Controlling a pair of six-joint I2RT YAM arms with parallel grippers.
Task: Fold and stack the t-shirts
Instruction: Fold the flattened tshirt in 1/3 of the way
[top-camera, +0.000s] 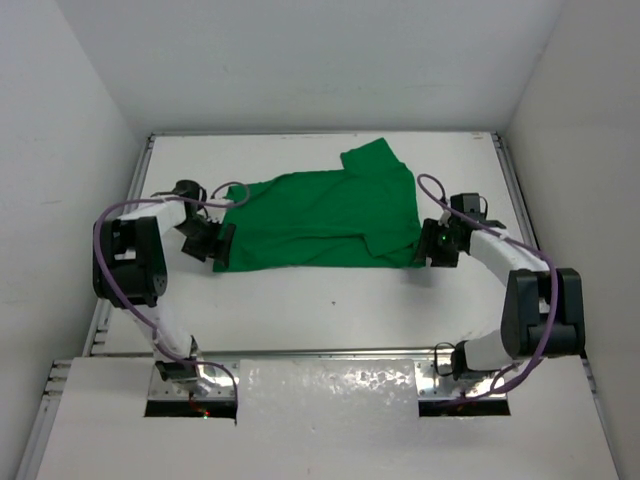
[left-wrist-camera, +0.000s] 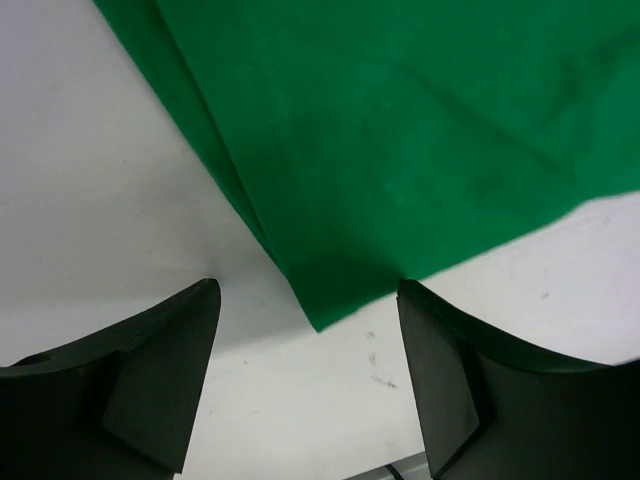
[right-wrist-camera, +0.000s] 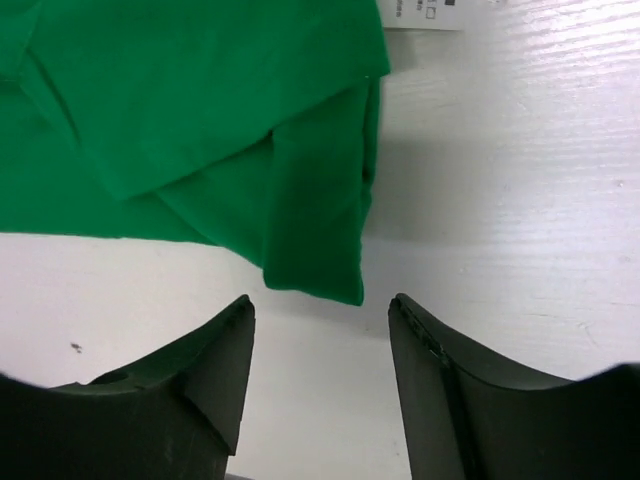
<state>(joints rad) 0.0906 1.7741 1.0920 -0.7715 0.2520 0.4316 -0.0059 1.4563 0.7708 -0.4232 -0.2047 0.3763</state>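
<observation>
The left arm (top-camera: 130, 262) rises from its base at the lower left of the overhead view, bends at a raised elbow near the left edge and reaches in toward the centre. The left gripper (top-camera: 220, 242) sits left of centre, its fingers (left-wrist-camera: 165, 370) spread wide apart. The right arm (top-camera: 540, 305) mirrors this from the lower right, with its elbow high at the right edge. The right gripper (top-camera: 428, 248) sits right of centre, its fingers (right-wrist-camera: 210, 375) parted as well.

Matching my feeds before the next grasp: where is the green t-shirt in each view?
Top external: t-shirt in the middle of the table.
Left wrist: t-shirt upper right, one corner pointing down.
Right wrist: t-shirt upper left, folded corner hanging down.
Shared landmark: the white table.
</observation>
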